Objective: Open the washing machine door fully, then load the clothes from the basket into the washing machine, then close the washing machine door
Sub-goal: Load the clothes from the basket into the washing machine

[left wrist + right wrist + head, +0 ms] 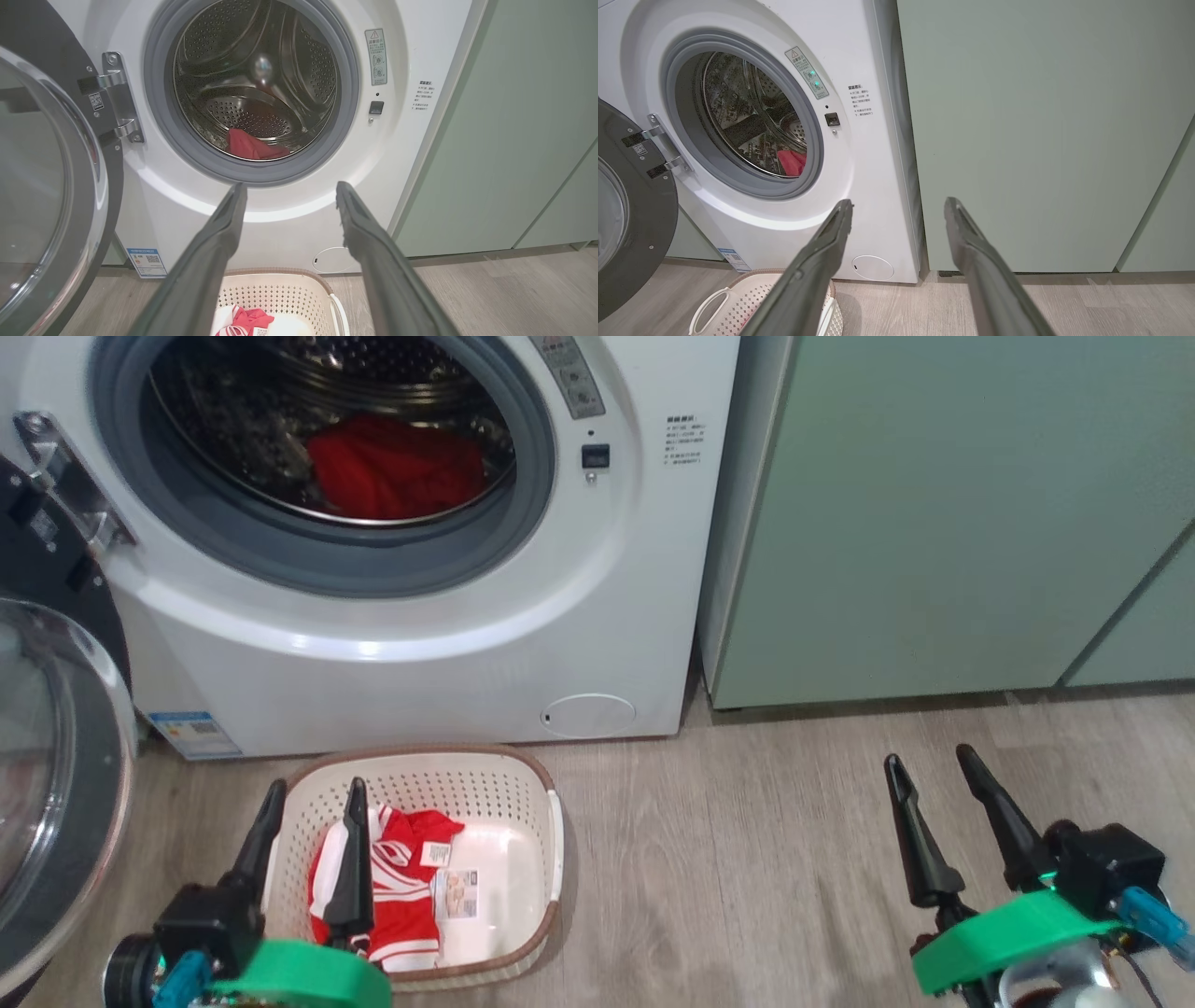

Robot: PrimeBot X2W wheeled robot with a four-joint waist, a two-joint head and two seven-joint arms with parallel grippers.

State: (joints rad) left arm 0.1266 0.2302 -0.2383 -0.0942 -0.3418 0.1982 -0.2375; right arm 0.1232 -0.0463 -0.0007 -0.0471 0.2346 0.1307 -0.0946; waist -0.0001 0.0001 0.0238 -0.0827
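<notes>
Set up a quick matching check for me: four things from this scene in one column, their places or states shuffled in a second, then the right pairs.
Things
1. washing machine door
2. plain red garment
3. red-and-white garment
4. right gripper

Places or states
a. lying in the basket
b. swung open on its hinge at the left of the washing machine
c. inside the drum
d. open, above the wooden floor, right of the basket

Pairs: 1-b, 2-c, 3-a, 4-d
</notes>
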